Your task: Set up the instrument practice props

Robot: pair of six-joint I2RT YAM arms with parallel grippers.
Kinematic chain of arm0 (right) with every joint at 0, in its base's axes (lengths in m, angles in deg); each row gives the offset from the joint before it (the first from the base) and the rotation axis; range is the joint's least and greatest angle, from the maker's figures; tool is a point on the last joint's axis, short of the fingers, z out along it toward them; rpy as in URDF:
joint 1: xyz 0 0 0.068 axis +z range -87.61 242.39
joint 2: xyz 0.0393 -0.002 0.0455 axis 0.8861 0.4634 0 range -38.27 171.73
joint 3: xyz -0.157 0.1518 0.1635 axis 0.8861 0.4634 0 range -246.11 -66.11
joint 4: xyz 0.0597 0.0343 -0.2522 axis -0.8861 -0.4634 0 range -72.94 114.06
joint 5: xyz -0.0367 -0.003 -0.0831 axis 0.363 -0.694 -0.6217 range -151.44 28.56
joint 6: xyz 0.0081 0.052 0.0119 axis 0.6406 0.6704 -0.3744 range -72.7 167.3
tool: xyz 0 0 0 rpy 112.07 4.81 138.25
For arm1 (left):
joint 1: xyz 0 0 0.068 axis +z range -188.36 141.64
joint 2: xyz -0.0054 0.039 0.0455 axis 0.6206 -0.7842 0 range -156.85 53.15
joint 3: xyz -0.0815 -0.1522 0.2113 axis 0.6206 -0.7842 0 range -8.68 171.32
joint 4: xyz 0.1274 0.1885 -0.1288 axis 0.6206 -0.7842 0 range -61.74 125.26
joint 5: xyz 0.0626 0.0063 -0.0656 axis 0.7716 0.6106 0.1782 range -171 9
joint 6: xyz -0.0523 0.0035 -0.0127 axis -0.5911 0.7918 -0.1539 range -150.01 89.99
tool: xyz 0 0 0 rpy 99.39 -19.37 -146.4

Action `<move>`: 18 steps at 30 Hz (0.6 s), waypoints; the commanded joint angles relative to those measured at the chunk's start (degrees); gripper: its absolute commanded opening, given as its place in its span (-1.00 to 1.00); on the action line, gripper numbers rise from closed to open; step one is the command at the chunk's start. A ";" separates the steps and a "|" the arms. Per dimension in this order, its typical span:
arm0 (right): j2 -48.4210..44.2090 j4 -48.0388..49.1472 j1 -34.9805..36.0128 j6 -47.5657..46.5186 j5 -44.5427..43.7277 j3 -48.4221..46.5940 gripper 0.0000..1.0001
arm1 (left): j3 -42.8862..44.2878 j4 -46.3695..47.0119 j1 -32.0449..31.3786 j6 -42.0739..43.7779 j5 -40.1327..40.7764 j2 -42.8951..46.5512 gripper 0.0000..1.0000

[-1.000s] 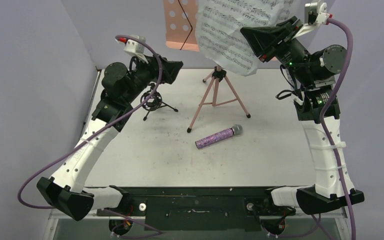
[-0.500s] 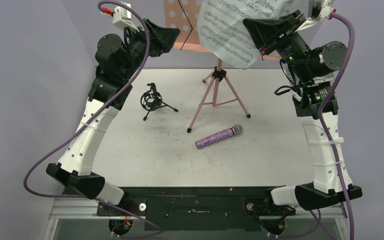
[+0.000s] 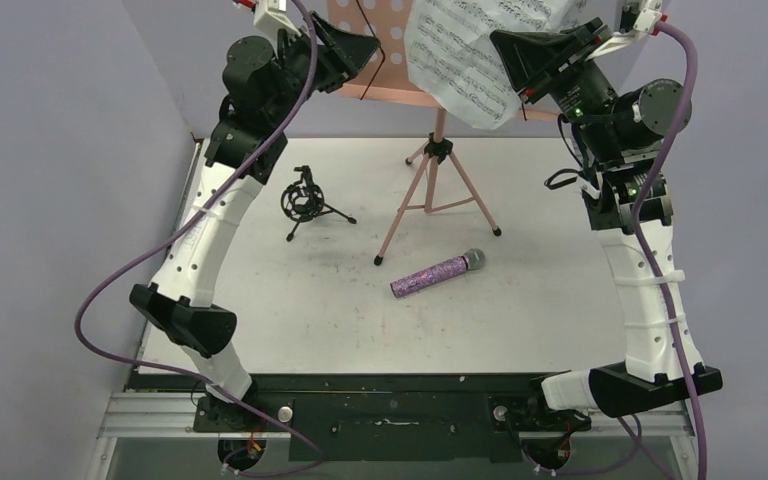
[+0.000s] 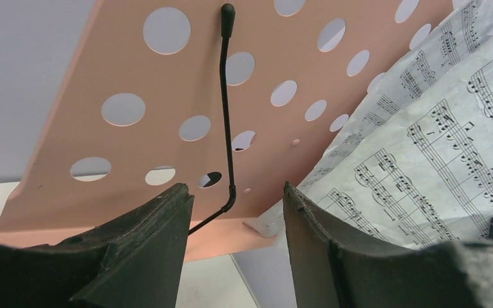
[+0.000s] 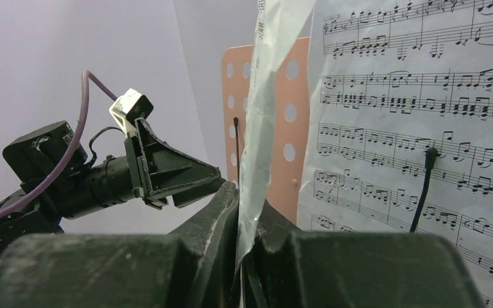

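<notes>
My right jaws clamp the edge of a sheet-music page [image 5: 264, 77] to seat it on the pink music stand [image 4: 135, 70]. My left jaws gape before its wire page-holder [image 4: 226, 96], likely to lift it.

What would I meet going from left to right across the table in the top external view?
Left arm → small black shock-mount tripod → purple glitter microphone → right arm. The music stand's tripod overlaps the microphone sideways, so it is left out.
</notes>
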 commanded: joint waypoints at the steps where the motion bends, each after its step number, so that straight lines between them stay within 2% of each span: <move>1: 0.96 1.88 0.26 -0.68 -2.38 -2.02 -0.89 | 6.72 -0.14 -0.68 -1.18 -1.86 -2.49 0.03; 18: 4.10 2.56 0.30 -0.17 -2.00 -3.24 -0.89 | 8.80 -0.62 -2.65 0.06 -1.41 -6.84 -0.35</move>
